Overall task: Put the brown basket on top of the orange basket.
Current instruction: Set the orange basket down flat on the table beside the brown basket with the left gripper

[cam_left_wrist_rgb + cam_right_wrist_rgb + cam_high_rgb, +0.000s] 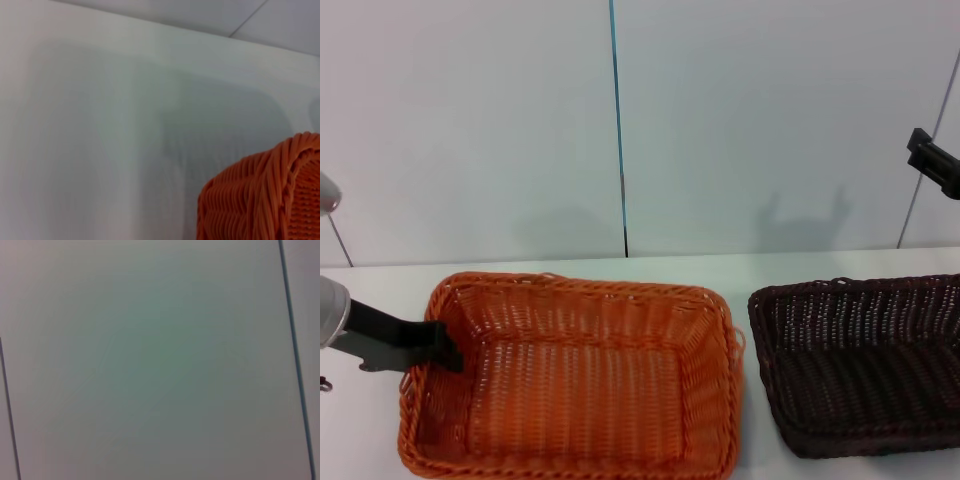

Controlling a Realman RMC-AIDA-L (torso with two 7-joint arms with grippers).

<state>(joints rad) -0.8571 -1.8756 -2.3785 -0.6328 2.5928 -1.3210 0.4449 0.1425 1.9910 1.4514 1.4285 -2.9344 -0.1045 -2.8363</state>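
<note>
The orange basket [570,375] sits toward the counter's [380,285] left front. The brown basket [865,365] lies just beside it on the right, a narrow gap between them, running off the right edge of the head view. Nothing is stacked yet.

The left gripper [438,345] is low at the orange basket's left rim, its dark fingers touching the weave, probably to steady it. Whether they are pinched on the rim or only resting against it, I cannot tell. The right gripper [932,165] hangs high above the brown basket, holding nothing; its finger spread is not visible.
</note>
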